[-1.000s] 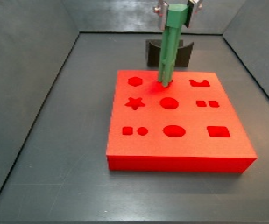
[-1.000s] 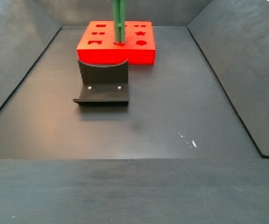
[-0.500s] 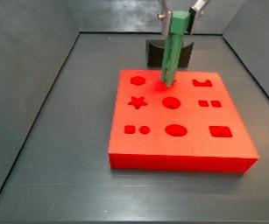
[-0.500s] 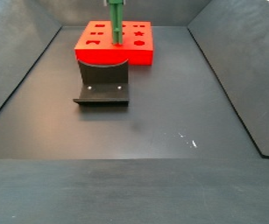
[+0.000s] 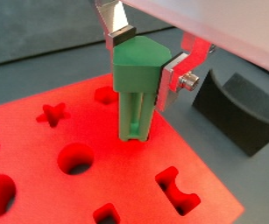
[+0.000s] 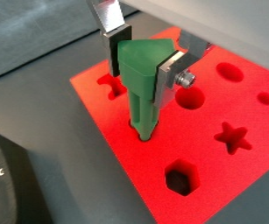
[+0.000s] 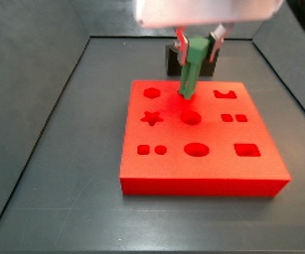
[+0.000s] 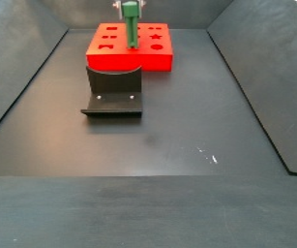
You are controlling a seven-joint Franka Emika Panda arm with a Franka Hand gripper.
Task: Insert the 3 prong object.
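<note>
In both side views the dark floor lies nearest. On it stands the fixture [image 8: 113,100], behind the red block in one view and in front of it in the other. The block's top carries cut-out holes: star, hexagon, circles, squares. Above it the gripper [image 5: 146,54] clamps the 3 prong object [image 5: 134,98] by its upper end, silver fingers [image 6: 172,68] pressed on either flank. The green bar hangs roughly upright, slightly tilted in a side view [image 7: 191,67], its lower tip at the block's top face [image 6: 143,133]; whether it has entered a hole is hard to tell. Farthest back, the tray walls [image 7: 115,20] rise behind the block.
</note>
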